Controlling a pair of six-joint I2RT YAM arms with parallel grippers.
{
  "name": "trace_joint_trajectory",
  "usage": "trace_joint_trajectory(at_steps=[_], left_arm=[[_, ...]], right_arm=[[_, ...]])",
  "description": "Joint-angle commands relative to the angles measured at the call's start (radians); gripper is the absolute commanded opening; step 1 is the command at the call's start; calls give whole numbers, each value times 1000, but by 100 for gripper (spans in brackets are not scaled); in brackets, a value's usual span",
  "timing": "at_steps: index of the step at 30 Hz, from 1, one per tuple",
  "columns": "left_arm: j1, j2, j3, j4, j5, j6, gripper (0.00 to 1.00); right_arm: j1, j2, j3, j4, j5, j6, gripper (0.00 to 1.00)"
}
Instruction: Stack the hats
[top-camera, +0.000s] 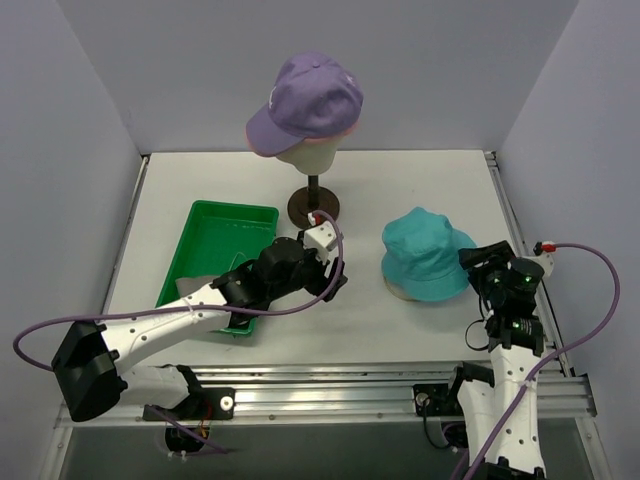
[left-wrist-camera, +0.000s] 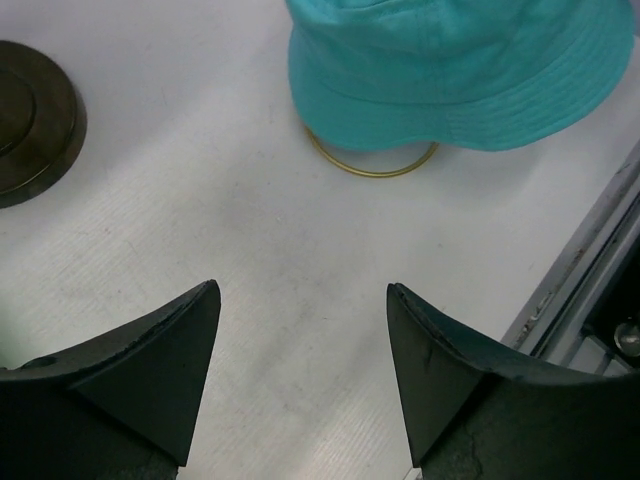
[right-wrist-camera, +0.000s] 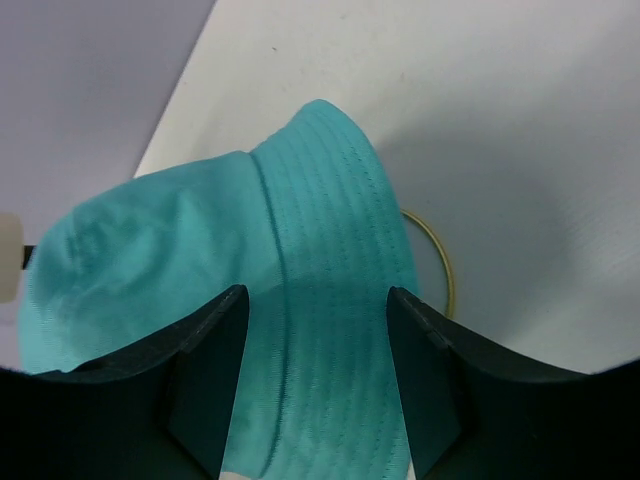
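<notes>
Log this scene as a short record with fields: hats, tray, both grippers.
lavender cap: on the mannequin head, at the back
teal bucket hat: on a stand at right, over a gold ring
green tray: left of the table
left gripper: open, empty, over the table
right gripper: open, at the teal hat's brim

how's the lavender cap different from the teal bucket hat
The lavender cap sits high on the mannequin head; the teal bucket hat sits lower on a stand, a gold ring showing under its brim. The lavender cap has one front bill and a white logo; the teal bucket hat has a brim all round. Both are soft fabric.
</notes>
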Motion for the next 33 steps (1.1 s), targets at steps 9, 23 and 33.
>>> trace_joint_trajectory(at_steps=[9,23,33], left_arm=[[-3,0,-1,40,-94,55,76],[-6,-22,2,-1,-109,49,76],[-8,4,162,-35,-51,-3,76]], right_arm=[[-7,-33,-11,50,3,65,52],[-7,24,-189,260,-32,29,50],[-7,110,-181,312,0,-7,49]])
